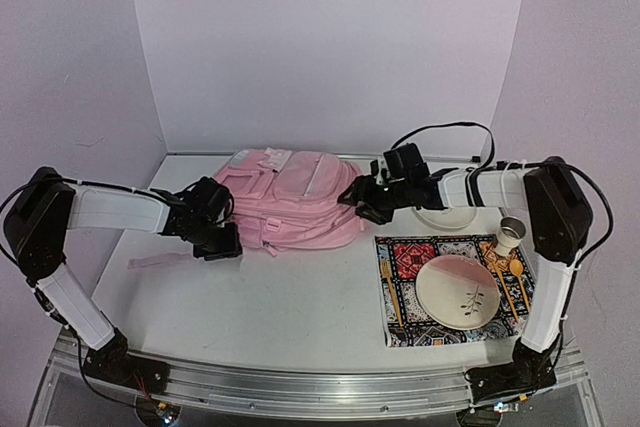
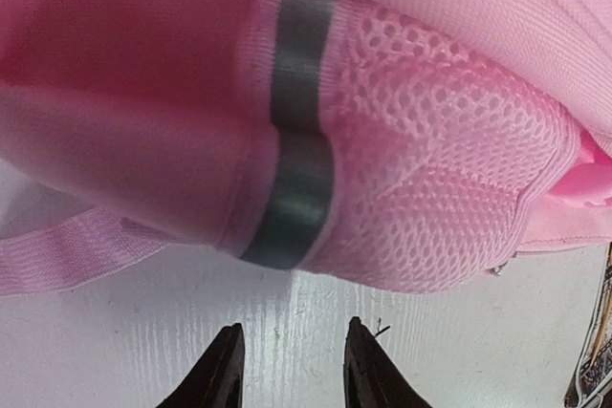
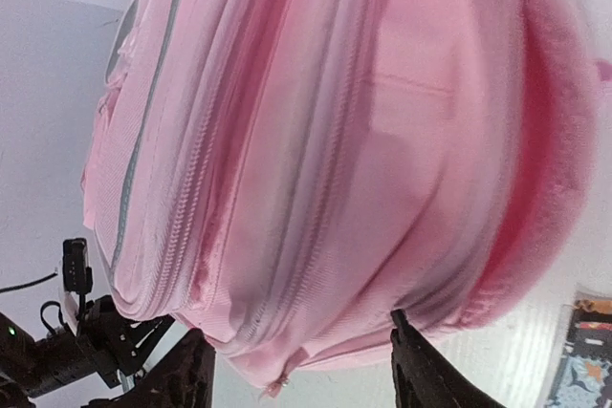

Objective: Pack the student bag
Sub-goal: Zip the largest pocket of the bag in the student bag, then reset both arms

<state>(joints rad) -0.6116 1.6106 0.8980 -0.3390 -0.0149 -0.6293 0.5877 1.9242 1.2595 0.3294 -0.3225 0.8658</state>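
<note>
The student bag (image 1: 295, 202), a soft pink backpack, lies flat at the back middle of the table. My left gripper (image 1: 228, 240) sits low at its left end. In the left wrist view the left gripper (image 2: 292, 346) is open over bare table, a short way from the bag's mesh side pocket (image 2: 430, 169) and grey stripe (image 2: 296, 188). My right gripper (image 1: 352, 199) is at the bag's right end. In the right wrist view the right gripper (image 3: 301, 360) is open wide, and the bag's zipped edge (image 3: 335, 140) and a zip pull (image 3: 277, 387) bulge between the spread fingers.
A patterned placemat (image 1: 400, 247) at the right carries a pink-white plate (image 1: 457, 290), a metal cup (image 1: 511, 235) and wooden cutlery. A white bowl (image 1: 447, 215) stands behind it under the right arm. A loose pink strap (image 1: 160, 260) trails left of the bag.
</note>
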